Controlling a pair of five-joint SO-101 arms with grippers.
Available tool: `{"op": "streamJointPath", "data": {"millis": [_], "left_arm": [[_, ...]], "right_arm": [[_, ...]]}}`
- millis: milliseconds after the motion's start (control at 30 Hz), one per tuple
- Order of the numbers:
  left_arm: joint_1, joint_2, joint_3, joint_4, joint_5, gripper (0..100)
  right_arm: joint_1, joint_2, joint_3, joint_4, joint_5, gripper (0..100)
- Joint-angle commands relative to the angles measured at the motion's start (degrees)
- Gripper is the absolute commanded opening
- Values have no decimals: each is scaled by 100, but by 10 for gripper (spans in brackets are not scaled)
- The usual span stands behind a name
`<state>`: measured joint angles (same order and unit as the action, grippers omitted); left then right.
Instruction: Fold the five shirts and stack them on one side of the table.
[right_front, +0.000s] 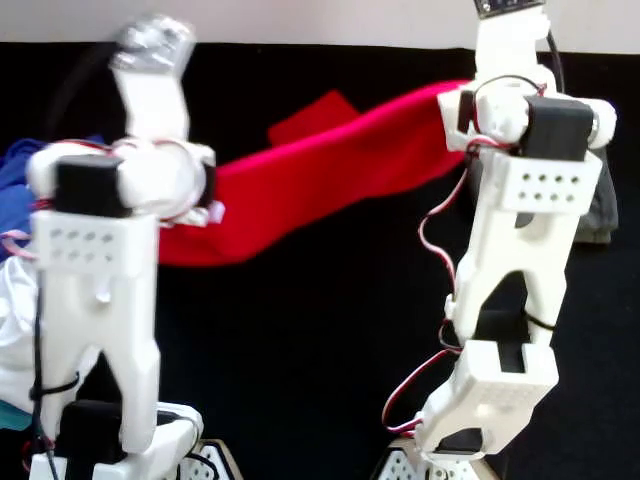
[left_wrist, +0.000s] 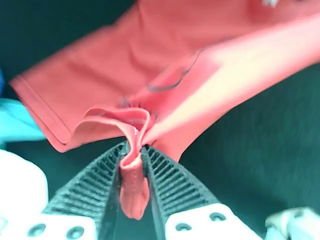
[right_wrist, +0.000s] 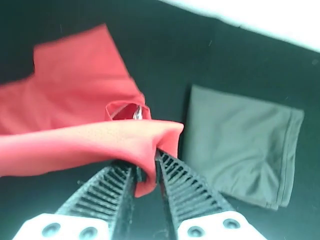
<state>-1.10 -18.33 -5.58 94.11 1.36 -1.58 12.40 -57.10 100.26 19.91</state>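
A red shirt (right_front: 330, 170) hangs stretched between both arms above the black table. My left gripper (left_wrist: 134, 150) is shut on a bunched fold of the red shirt (left_wrist: 200, 75) at its left end. At the other end, my right gripper (right_wrist: 147, 165) is pinched shut on an edge of the red shirt (right_wrist: 80, 135), with a sleeve lying on the table behind. A folded dark grey shirt (right_wrist: 240, 145) lies flat on the table beside the right gripper, at the right side in the high view (right_front: 603, 215).
A heap of unfolded clothes, blue (right_front: 20, 175) and white (right_front: 15, 320), sits at the table's left edge. Both white arms (right_front: 105, 300) stand tall in the foreground. Beyond the table's far edge is a pale wall (right_front: 300, 20).
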Motion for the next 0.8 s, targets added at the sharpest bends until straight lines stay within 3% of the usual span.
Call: {"op": "streamJointPath", "data": {"millis": [0,367,600,767], "left_arm": [[198,-119,971,-440,35,11],[382,-119,3486,-1899,35,24],[365,-136,4127,-2101,62,262],[391,-163,4110,-2163,35,273]], "right_arm": [[277,-286,453,22,273,6],[708,-286,1033,22,316,6],[479,-268,1033,22,299,6],[462,-259,1033,22,308,6]]}}
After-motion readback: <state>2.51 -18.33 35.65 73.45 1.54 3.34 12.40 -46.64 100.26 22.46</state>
